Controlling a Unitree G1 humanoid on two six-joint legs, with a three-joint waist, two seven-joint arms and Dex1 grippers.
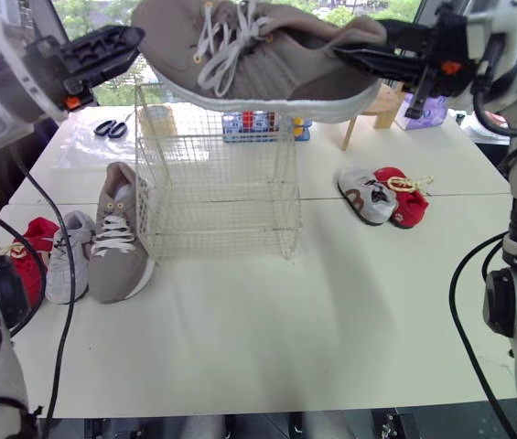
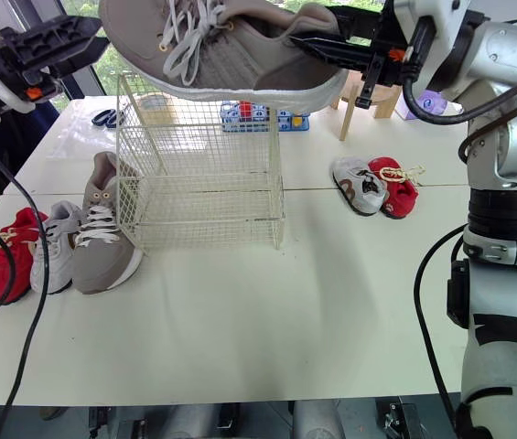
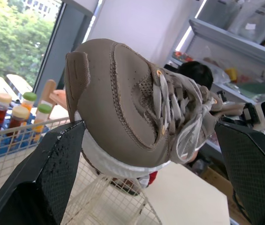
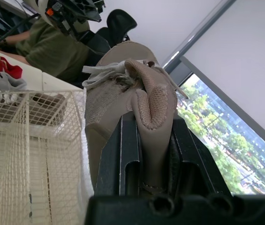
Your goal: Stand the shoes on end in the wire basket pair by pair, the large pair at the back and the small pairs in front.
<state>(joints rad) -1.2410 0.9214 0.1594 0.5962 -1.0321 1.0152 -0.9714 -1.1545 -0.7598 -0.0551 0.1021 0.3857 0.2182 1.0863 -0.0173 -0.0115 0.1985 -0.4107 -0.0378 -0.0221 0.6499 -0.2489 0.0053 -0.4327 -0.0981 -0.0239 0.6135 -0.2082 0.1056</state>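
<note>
Right gripper clamps the large shoe by its heel above the wire basket; left gripper open at its toe.

So the wire basket sat mid-table. One big shoe hung right above it, and the second big shoe lay on the table just beside the basket's left side. Two small shoes sat left of that, side by side. Another small pair was off to the basket's right. Scissors lay back left, and a bottle crate sat behind the basket.
</note>
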